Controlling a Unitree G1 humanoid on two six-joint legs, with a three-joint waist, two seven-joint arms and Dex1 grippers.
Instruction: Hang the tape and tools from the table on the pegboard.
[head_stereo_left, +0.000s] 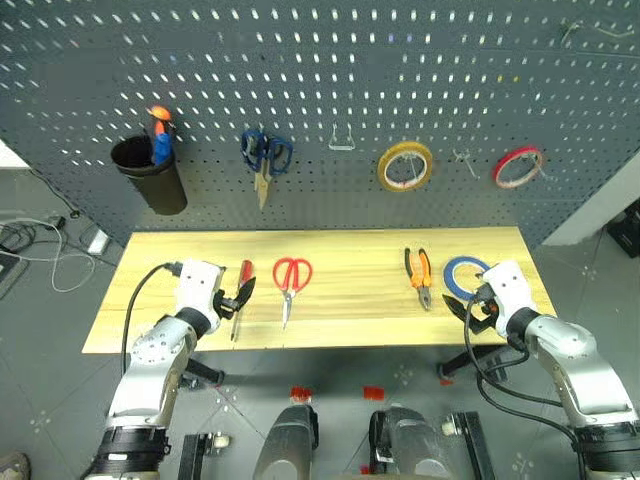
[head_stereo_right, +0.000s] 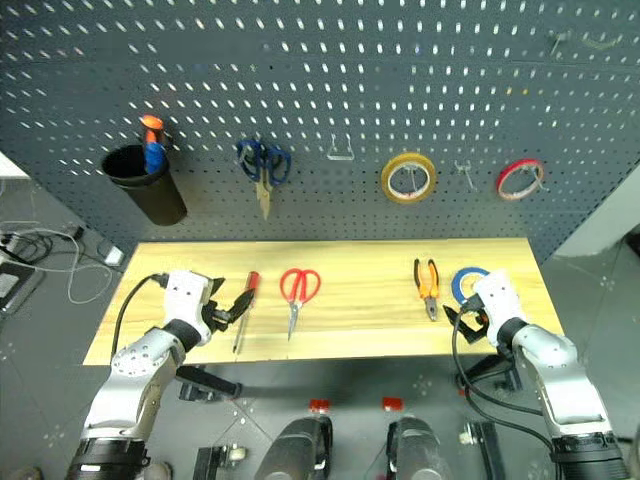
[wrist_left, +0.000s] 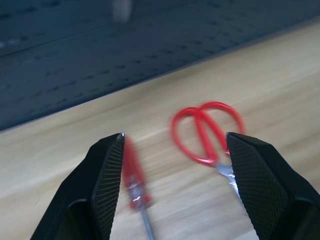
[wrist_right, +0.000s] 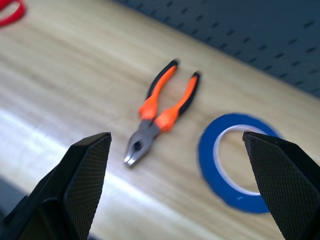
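On the table (head_stereo_left: 360, 320), 4 things lie in a row, well apart: screwdriver (head_stereo_left: 241, 283), red scissors (head_stereo_left: 290, 280), pliers (head_stereo_left: 419, 276), blue tape (head_stereo_left: 462, 276). Bare wood separates scissors from pliers. The open left pincer (head_stereo_left: 238, 298) crowds the screwdriver; the open right pincer (head_stereo_left: 476, 312) sits near the tape. On the pegboard (head_stereo_left: 420, 70), the bare hook (head_stereo_left: 341, 140) hangs between blue scissors (head_stereo_left: 264, 155) and yellow tape (head_stereo_left: 405, 166).
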